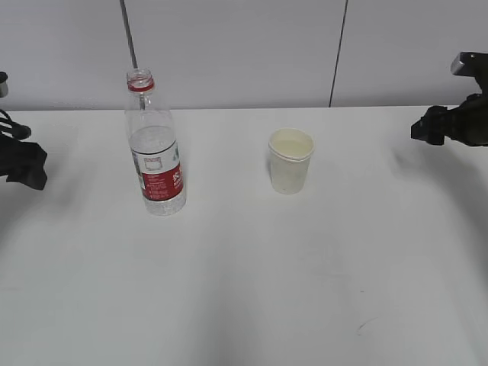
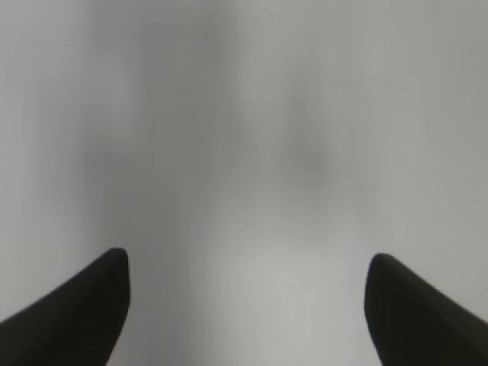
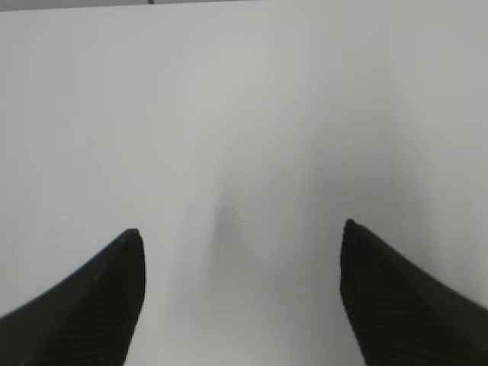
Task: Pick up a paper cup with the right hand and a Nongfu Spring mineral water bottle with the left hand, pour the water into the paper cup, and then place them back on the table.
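The clear, uncapped Nongfu Spring bottle [image 1: 155, 145] with red neck ring and red-and-white label stands upright on the white table [image 1: 244, 290], left of centre. It holds water up to about its shoulder. The off-white paper cup [image 1: 290, 160] stands upright to its right. My left gripper [image 1: 27, 164] is at the far left edge, well apart from the bottle; in the left wrist view [image 2: 248, 263] its jaws stand wide apart over bare table. My right gripper [image 1: 427, 128] is at the far right, apart from the cup; in the right wrist view [image 3: 240, 232] it is open and empty.
A grey wall with a thin dark vertical seam [image 1: 339, 46] and a slanted rod [image 1: 130, 34] runs behind the table's far edge. Faint dark marks [image 1: 366, 324] lie on the tabletop near the front right.
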Available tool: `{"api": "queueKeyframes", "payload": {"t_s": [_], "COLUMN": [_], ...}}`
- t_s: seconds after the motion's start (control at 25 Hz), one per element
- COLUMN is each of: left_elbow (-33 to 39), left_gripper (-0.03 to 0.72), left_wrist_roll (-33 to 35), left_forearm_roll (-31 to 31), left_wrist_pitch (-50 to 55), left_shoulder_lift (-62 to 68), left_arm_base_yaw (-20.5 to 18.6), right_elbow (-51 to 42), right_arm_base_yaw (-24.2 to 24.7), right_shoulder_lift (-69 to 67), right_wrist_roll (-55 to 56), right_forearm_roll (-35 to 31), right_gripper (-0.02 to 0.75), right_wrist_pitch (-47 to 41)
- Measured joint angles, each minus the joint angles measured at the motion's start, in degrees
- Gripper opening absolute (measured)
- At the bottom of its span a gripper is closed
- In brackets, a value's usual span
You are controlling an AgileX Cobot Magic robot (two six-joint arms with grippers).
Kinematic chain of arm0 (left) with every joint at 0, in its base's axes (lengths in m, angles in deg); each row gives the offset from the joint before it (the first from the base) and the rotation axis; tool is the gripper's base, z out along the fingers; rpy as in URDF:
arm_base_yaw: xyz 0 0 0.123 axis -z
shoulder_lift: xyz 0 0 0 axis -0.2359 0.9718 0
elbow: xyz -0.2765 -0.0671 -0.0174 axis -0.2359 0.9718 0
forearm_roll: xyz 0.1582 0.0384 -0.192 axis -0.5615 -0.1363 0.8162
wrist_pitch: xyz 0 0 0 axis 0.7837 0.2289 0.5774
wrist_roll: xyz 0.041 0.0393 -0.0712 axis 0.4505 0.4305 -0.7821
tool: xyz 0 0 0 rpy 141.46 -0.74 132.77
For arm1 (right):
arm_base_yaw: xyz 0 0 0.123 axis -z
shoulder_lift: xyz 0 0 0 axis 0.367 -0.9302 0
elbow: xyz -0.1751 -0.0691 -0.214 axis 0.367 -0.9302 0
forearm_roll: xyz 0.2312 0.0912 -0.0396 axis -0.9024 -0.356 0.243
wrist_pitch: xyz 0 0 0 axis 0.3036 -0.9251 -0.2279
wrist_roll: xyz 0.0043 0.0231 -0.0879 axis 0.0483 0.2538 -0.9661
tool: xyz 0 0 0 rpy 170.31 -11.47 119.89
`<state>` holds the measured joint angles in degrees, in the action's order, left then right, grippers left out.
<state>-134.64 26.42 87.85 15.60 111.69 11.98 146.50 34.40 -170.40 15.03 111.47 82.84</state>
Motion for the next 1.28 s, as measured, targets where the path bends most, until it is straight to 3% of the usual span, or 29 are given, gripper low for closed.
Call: {"api": "queueKeyframes", "payload": {"t_s": [0.16,0.52,0.96,1.28], "left_elbow": [-1.37,-0.79,13.58,20.30], "left_gripper": [0.568,0.565,0.565,0.565], "left_wrist_roll": [0.00,-0.03,-0.03,-0.03], "left_forearm_roll": [-2.16,-3.58,-3.22,-1.89], "left_wrist_pitch": [8.67,14.33,16.52,22.45], "left_shoulder_lift": [0.00,-9.53,-31.49,-49.65], "left_arm_base_yaw": [0.00,-0.05,-0.05,-0.05], "right_elbow": [0.00,0.00,0.00,0.00], "right_arm_base_yaw": [0.00,0.00,0.00,0.00], "right_shoulder_lift": [0.22,4.18,8.71,10.09], "right_wrist_roll": [8.59,10.33,11.03,11.36], "right_forearm_roll": [6.48,7.25,7.25,7.25], "right_gripper": [0.588,0.587,0.587,0.587], "right_wrist_pitch": [2.91,5.77,7.53,9.85]}}
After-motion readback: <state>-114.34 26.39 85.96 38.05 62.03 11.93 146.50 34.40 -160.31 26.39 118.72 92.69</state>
